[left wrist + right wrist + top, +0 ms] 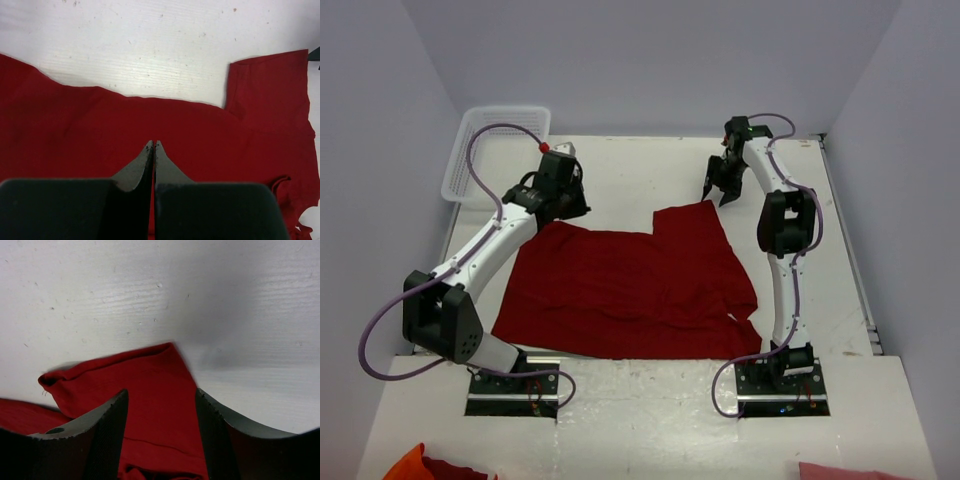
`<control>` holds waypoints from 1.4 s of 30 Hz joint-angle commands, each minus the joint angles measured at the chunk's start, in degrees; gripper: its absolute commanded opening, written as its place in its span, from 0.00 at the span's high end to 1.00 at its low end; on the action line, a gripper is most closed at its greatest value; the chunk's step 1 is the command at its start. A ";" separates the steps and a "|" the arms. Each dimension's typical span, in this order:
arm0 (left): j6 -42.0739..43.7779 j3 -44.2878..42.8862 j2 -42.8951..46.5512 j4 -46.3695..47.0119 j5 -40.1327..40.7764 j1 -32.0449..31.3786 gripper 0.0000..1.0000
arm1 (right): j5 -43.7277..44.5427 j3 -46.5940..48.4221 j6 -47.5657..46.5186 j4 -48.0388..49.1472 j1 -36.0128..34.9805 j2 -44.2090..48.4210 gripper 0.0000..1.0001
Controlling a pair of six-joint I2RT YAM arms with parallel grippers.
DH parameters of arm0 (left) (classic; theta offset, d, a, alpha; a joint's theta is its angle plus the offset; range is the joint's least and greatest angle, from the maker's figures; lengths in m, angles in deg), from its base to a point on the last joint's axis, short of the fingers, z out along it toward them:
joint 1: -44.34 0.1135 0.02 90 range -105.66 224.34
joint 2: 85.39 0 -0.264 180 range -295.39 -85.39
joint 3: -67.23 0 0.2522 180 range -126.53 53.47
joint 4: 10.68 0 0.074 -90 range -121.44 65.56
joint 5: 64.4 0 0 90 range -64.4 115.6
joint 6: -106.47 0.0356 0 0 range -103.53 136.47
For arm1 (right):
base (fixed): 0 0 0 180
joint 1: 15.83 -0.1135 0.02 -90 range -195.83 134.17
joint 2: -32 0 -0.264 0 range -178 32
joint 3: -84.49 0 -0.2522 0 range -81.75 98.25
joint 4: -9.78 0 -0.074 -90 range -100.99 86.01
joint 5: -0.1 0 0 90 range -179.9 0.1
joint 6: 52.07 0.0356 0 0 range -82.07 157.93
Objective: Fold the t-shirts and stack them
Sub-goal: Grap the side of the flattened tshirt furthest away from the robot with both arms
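One dark red t-shirt (630, 285) lies spread on the white table (640, 170), with a short sleeve (690, 215) sticking out at its far right corner. My left gripper (570, 200) is at the shirt's far left corner. In the left wrist view its fingertips (154, 146) are shut together over flat red cloth (75, 135), and no fold is seen pinched. My right gripper (720, 190) hangs open just beyond the sleeve. In the right wrist view the sleeve (150, 375) lies between the spread fingers (105, 425) of that gripper (161, 392).
A white mesh basket (495, 150) stands at the table's far left corner. Orange and red cloth (430, 465) and a pink piece (840, 470) lie at the near edge, in front of the arm bases. Grey walls close in the sides and back.
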 commanded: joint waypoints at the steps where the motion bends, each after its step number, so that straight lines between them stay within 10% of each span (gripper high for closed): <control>1: 1.15 -0.54 2.07 1.71 -2.11 -0.28 1.00 | -1.19 1.49 0.96 -3.03 -0.38 -0.38 0.43; 14: 1.59 -0.63 3.38 1.09 -1.14 -0.28 1.00 | 10.40 -9.32 7.90 8.58 -2.84 6.39 0.42; 42: 2.56 0.60 3.56 1.35 -1.76 -0.28 1.00 | 12.44 4.02 -0.78 -5.73 -4.51 -1.59 0.46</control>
